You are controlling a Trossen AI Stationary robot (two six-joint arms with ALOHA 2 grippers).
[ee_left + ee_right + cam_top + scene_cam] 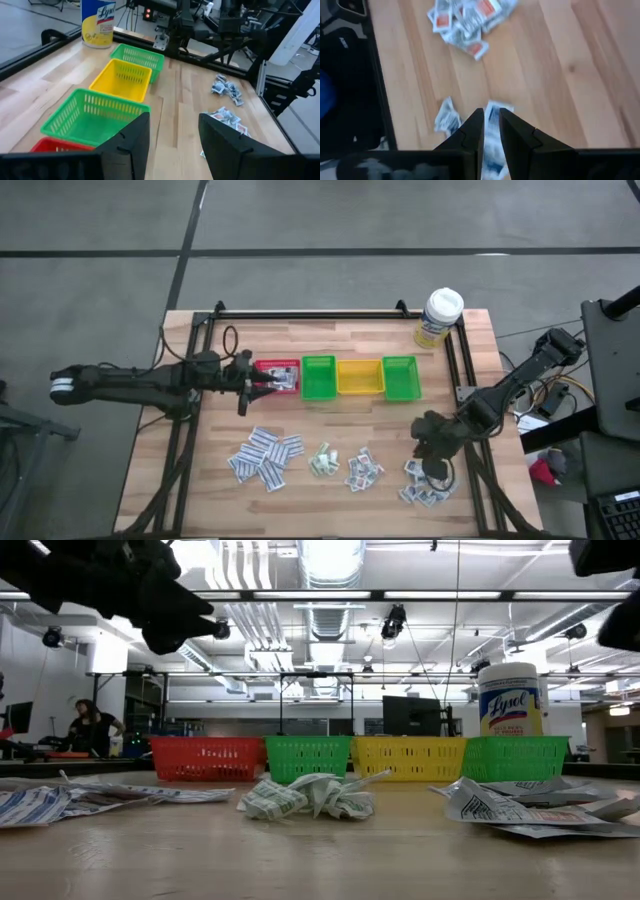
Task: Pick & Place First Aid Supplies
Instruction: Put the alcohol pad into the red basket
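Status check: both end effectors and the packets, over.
Left end effector open over red bin. Right end effector pinching a packet from right pile. Nothing blocking.

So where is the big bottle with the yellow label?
In the high view the bottle stands at the table's far right corner, just behind the rightmost green bin and apart from it.

The first aid supplies (266,456) are small flat white packets, lying loose on the bench in four little heaps. One packet (492,137) sits pinched between the right fingers.
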